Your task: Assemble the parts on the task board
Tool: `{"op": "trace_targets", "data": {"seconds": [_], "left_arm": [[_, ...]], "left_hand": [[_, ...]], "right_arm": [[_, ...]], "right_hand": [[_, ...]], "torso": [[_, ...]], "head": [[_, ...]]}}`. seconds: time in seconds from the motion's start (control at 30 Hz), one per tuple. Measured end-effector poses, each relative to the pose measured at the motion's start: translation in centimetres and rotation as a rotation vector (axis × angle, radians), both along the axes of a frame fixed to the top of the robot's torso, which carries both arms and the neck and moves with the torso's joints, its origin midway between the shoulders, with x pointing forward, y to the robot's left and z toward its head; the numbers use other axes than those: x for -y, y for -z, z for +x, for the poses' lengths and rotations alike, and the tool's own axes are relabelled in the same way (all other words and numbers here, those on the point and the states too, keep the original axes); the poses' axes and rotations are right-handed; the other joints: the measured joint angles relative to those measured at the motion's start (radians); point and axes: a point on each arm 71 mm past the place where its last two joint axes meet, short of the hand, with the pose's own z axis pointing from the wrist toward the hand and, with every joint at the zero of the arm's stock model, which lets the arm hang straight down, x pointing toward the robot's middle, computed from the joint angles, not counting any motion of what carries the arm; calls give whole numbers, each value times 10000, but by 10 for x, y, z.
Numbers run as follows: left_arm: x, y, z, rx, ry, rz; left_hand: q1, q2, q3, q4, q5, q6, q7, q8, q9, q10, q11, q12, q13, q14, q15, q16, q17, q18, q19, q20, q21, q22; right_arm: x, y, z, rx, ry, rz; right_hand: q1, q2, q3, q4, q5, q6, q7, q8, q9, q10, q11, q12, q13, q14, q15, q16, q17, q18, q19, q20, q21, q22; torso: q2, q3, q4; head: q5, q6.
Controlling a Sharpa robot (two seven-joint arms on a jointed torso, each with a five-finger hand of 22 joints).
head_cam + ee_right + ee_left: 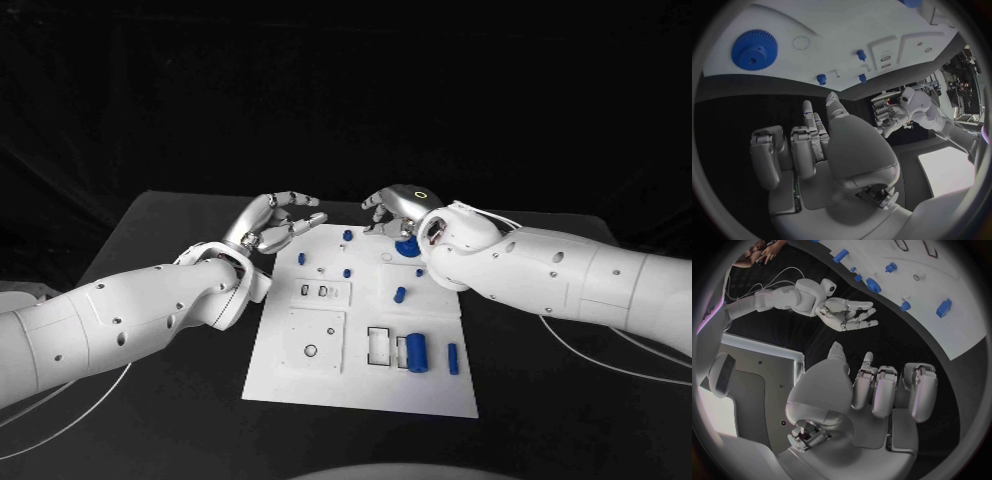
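At task board far edge | left robot hand released, fingers apart | right robot hand released, fingers curled

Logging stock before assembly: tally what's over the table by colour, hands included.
Blue pieces: 9, counting the gear half hidden under the right hand
White board: 1
Silver hands: 2, the right hand and the left hand
Total: 12

Matt white task board, smooth plastic look; matt blue plastic gear with toothed rim; glossy silver metal-look hands; matt black table.
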Motion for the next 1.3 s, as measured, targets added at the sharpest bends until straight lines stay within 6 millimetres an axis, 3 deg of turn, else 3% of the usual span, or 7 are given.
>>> {"op": "trace_targets", "data": {"seconds": [0.13, 0.23, 0.37, 0.47, 0.5, 0.8, 1.3], "left_arm": [[1, 1, 1, 8, 4, 17], [0, 1, 2, 18, -25, 38], [-1, 2, 3, 21, -55, 61], [-1, 2, 3, 26, -60, 66], [-1, 2, 3, 27, -61, 68], [-2, 2, 3, 38, -56, 80], [-6, 1, 1, 59, -72, 94]], "left_hand": [[20, 20, 0, 0, 0, 0, 0, -40, 0, 0, 0, 0, 0, 0, 0, 0, 0, 0, 0, 0, 0, 0], [41, 41, 0, 0, 0, 0, 0, -40, 0, 0, 0, 0, 0, 0, 0, 0, -1, 0, 0, 0, 0, 0], [41, 41, 0, 0, 0, 0, 0, -40, 0, 0, 0, 0, 0, 0, 0, 0, -1, -1, 0, 0, 0, 0], [41, 41, 0, 0, 0, 0, 0, -40, 0, 0, 0, 0, 0, 0, 0, 0, -1, 0, 0, 0, 0, 0], [41, 41, 0, 0, 0, 0, 0, -40, 0, 0, 0, 0, 0, 0, 0, 0, -1, 1, 0, 0, 0, 0], [41, 41, 0, 0, 0, -1, 0, -39, 0, 0, 0, 0, 0, 0, 0, 0, -2, 0, 0, 0, 0, 0], [41, 41, 0, 0, 0, -1, 0, -39, 0, 0, 1, 0, -1, 0, 0, 0, -3, 1, 0, 0, 0, 0]], "right_arm": [[20, -12, -7, -51, 289, 704], [33, -20, -9, -96, 525, 1137], [47, -25, -11, -249, 819, 1544], [53, -26, -11, -404, 971, 1713], [55, -25, -11, -482, 1018, 1772], [62, -20, -9, -901, 1206, 1995], [69, 15, -9, -1289, 1464, 1123]], "right_hand": [[-106, 0, -125, 124, 0, -72, -34, 0, 16, 687, -147, 778, 466, -11, -21, 0, -1, -1, 0, 0, 0, 0], [-220, -115, -316, 73, 0, 31, -137, 63, 75, 1141, -377, 2385, 1716, -3, -302, 0, -1, -2, -1, -192, 0, -1], [-629, 162, -648, 268, 96, -79, -396, 28, 143, 801, -712, 9521, 10169, -1, -579, 0, -1, -1, -12, -530, 0, 8], [-884, 125, -858, 471, 70, -145, -464, 28, 204, 2944, -333, 13559, 12093, 2, -575, 0, -2, -1, -13, -529, 0, 7], [-1039, 74, -944, 526, 71, -111, -497, 28, 225, 3745, -598, 14129, 12162, 0, -577, 0, -2, -2, -13, -529, 0, 7], [-1679, -46, -1077, 658, 71, 564, -377, 349, 591, 4075, -834, 14373, 12170, 0, -577, 0, -2, -2, -14, -528, 0, 6], [-1463, -152, -351, 131, 196, 1085, -259, 347, 906, 4036, -726, 14373, 12168, 1, -650, 0, -3, -2, 16, -563, 0, 5]], "torso": [[-8, 4, -6], [-12, 1, -6], [-19, -4, -9], [-20, -5, -12], [-19, -5, -12], [-14, -15, -6], [-7, 0, -12]], "head": [[-27, -11], [-45, -18], [-92, -42], [-147, -45], [-161, -45], [-337, -20], [-603, 30]]}}
